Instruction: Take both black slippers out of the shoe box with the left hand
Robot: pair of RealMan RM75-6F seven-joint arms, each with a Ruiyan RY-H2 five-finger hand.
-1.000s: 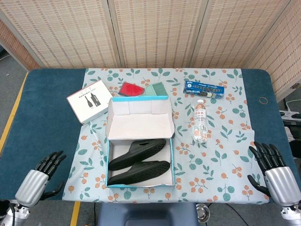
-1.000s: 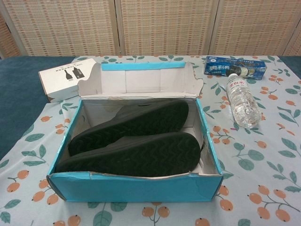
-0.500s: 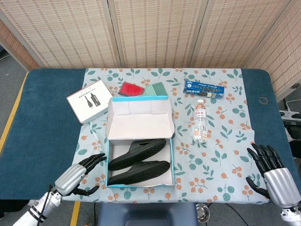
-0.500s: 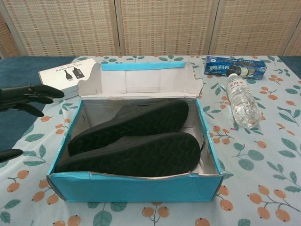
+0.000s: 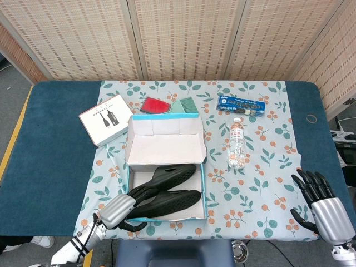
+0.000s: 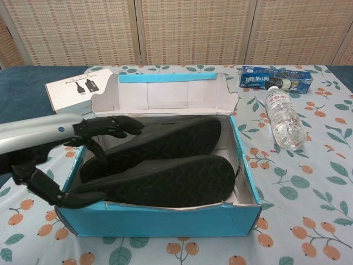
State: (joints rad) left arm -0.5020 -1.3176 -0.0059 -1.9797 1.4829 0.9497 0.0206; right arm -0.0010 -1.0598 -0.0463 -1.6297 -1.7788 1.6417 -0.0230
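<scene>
Blue table (image 5: 55,167) spread with a floral cloth (image 5: 267,167), and at the cloth's near middle a teal shoe box (image 5: 165,167) standing open, flap folded back toward the screens. Inside the shoe box, both black slippers (image 6: 165,165) lying on their sides, one overlapping the other, toes toward the right wall. Left of the shoe box's flap, a white carton (image 5: 105,119) printed with dark bottle shapes and small writing too fine to read. Behind the shoe box, a red case (image 5: 154,105) and a green brush (image 5: 185,105) side by side. Right of the shoe box, a clear water bottle (image 5: 237,143) on its side, its red-and-white label illegible; beyond it a blue packet (image 5: 242,104) with white characters, not legible. Far right of the shoe box, on bare table, a small ring (image 5: 312,118). At the shoe box's left front corner, the left hand (image 6: 105,128) reaching in over the wall, fingers spread apart above the slippers' heels, thumb low by the front wall, grasping nothing; contact with the slippers impossible to tell. Well right of the shoe box, the right hand (image 5: 320,200) held level at the table's near edge, fingers spread, empty.
</scene>
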